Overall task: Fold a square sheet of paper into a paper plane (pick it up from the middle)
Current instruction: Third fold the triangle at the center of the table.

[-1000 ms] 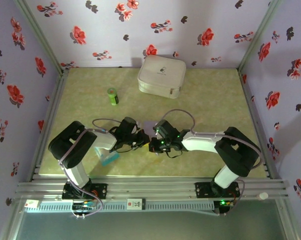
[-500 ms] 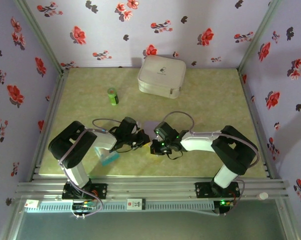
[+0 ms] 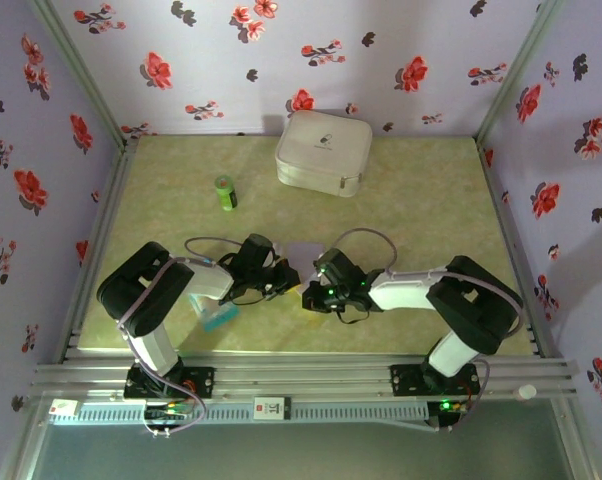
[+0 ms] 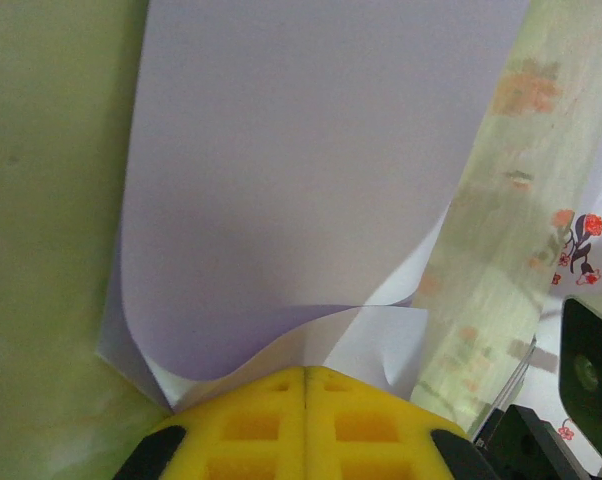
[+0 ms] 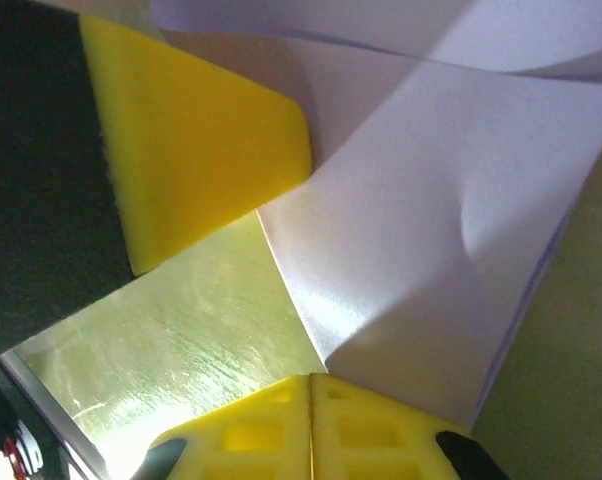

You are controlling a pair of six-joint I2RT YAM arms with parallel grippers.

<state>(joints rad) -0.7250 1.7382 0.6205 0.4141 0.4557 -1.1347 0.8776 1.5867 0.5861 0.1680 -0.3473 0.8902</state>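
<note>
The right gripper (image 3: 309,295) has slid a little toward the near edge of the table and slightly rightward, and its forearm and elbow have swung lower with it. The cable loop (image 3: 366,237) over that wrist has dropped too. More of the square sheet of paper (image 3: 301,249) now shows beyond the two wrists

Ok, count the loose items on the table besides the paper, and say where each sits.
3: the white case at the far edge, the green bottle to its left, the blue-and-white packet beside the left arm. Others may be hidden.
</note>
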